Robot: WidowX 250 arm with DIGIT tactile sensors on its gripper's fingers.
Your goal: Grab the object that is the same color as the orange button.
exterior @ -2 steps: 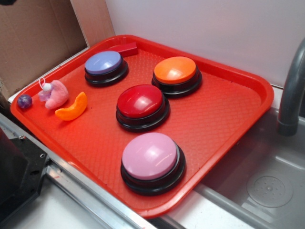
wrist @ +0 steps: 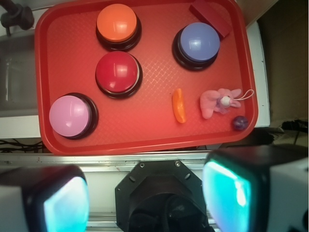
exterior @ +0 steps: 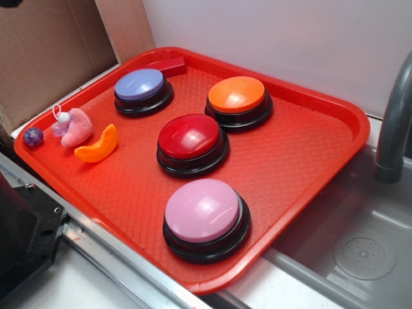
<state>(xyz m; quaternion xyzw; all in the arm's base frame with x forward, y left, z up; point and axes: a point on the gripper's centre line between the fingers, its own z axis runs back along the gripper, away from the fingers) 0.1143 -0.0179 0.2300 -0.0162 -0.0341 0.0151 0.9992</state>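
Red tray (wrist: 145,137) holding 4 dome buttons, 3 small toys and a red block (wrist: 210,17), all seen from high above by the wrist camera. Pincer (wrist: 145,195) open, with 2 pale pads (wrist: 65,205) spread wide at the near edge of that view, empty, well apart from everything on the tray. Orange wedge (wrist: 179,105) ahead of the pincer and slightly right, lying flat on the tray floor, touching nothing. Just right of it, a pink plush toy (wrist: 218,102); further right, near the tray corner, a small purple ball (wrist: 240,123). Orange button (wrist: 116,22) far ahead and left, at the tray's back. Red button (wrist: 117,73) nearer, pink button (wrist: 70,116) nearest on the left, blue button (wrist: 197,42) ahead right, beside the red block.
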